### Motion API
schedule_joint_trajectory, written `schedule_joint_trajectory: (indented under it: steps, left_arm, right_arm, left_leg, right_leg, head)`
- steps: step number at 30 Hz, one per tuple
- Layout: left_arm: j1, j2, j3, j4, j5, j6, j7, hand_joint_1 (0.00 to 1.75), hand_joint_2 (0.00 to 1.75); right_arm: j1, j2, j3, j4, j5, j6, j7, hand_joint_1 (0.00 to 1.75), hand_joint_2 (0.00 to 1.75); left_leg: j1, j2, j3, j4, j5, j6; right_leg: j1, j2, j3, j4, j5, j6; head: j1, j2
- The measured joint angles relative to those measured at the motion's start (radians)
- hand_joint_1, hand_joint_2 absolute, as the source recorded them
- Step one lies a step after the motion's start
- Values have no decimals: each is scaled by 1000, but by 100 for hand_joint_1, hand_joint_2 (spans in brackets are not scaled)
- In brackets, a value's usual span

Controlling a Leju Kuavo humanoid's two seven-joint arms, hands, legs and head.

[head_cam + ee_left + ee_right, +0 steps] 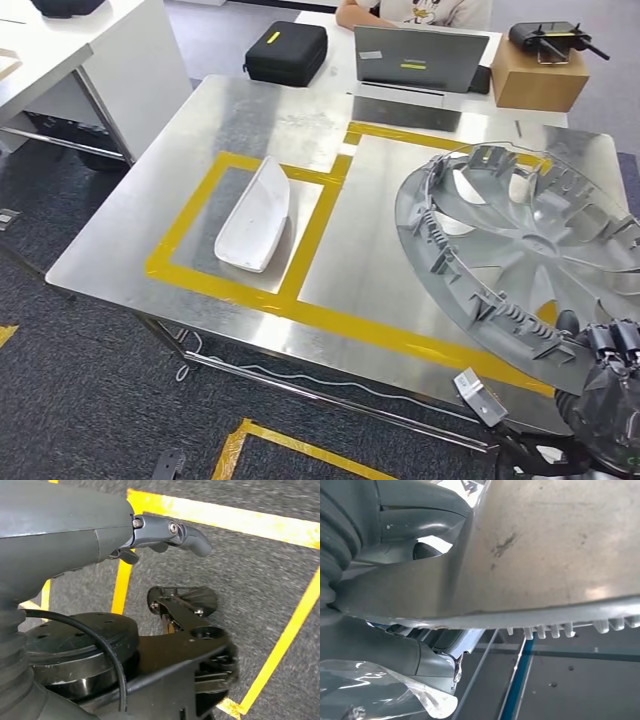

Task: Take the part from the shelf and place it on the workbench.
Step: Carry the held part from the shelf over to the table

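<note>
We see the right hand (604, 345), lower right, gripping the wheel cover (528, 240) by its rim; left hand (166, 532) hangs empty, fingers extended. We judge the cover light, stiff, awkwardly broad.

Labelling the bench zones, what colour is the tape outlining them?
Yellow tape, clearest in the head view.

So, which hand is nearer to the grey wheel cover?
The right. The right hand grips the wheel cover at its near rim, over the workbench. The left hand hangs low beside the robot, above the carpet, holding nothing.
</note>
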Motion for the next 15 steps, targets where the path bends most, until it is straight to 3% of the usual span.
schedule_joint_trajectory:
  steps: [2, 3, 5, 7, 9, 11, 13, 14, 15]
  left_arm:
    - [-1, 2, 0, 0, 0, 1, 0, 0, 175]
    - [0, 2, 0, 0, 0, 1, 0, 0, 175]
    - [-1, 3, 0, 0, -3, 2, 0, 0, 175]
    - [-3, 2, -1, 0, -6, 2, 0, 0, 175]
    - [-5, 1, -1, 0, -7, 2, 0, 0, 175]
    - [-3, 0, -1, 0, -7, 3, 0, 0, 175]
    - [-1, 0, -2, 0, -9, 2, 0, 0, 175]
    - [-1, 0, -2, 0, -11, 2, 1, 0, 175]
    - [-1, -1, -2, 0, -12, 2, 1, 0, 175]
  right_arm:
    - [0, 0, 0, 1, 0, 0, 0, 175, 175]
    - [-1, 0, 0, 2, 0, 0, 0, 175, 175]
    - [-3, 0, 0, 3, 0, 0, -1, 175, 175]
    - [0, 0, -1, 3, 0, 0, -4, 175, 175]
    - [0, 0, -2, 4, 0, 0, -7, 175, 175]
    - [-4, 0, -2, 5, -1, 0, -9, 175, 175]
    - [-6, 0, -2, 9, -1, 0, -13, 175, 175]
    - [-5, 0, -3, 11, -1, 0, -17, 175, 175]
    - [-4, 0, -5, 14, 0, 0, -22, 175, 175]
  left_leg:
    - [0, -37, 52, -128, 77, 14]
    - [1, -60, 73, -183, 100, 20]
    - [1, -82, 89, -229, 105, 24]
    - [2, -64, 93, -244, 105, 26]
    - [7, -40, 96, -257, 112, 32]
    - [8, -15, 98, -261, 114, 37]
    - [7, 8, 97, -261, 113, 37]
    - [8, 17, 98, -261, 112, 36]
    - [8, 24, 98, -260, 111, 35]
  right_leg:
    - [2, 27, 1, 2, 0, 1]
    - [2, 40, -1, 3, 1, 3]
    - [-2, 61, -12, 6, 5, 12]
    - [-5, 71, -24, 6, 8, 24]
    - [-1, 25, -48, 39, -15, 33]
    - [-1, -34, -103, 149, -72, 42]
    - [-8, -50, -160, 266, -113, 52]
    - [-11, -53, -166, 281, -108, 57]
    - [-15, -56, -152, 256, -86, 60]
  head:
    - [1, 0]
    - [1, 0]
    - [-1, 0]
    - [-5, 0]
    - [-1, 0]
    - [4, 0]
    - [5, 0]
    - [5, 0]
    - [5, 0]
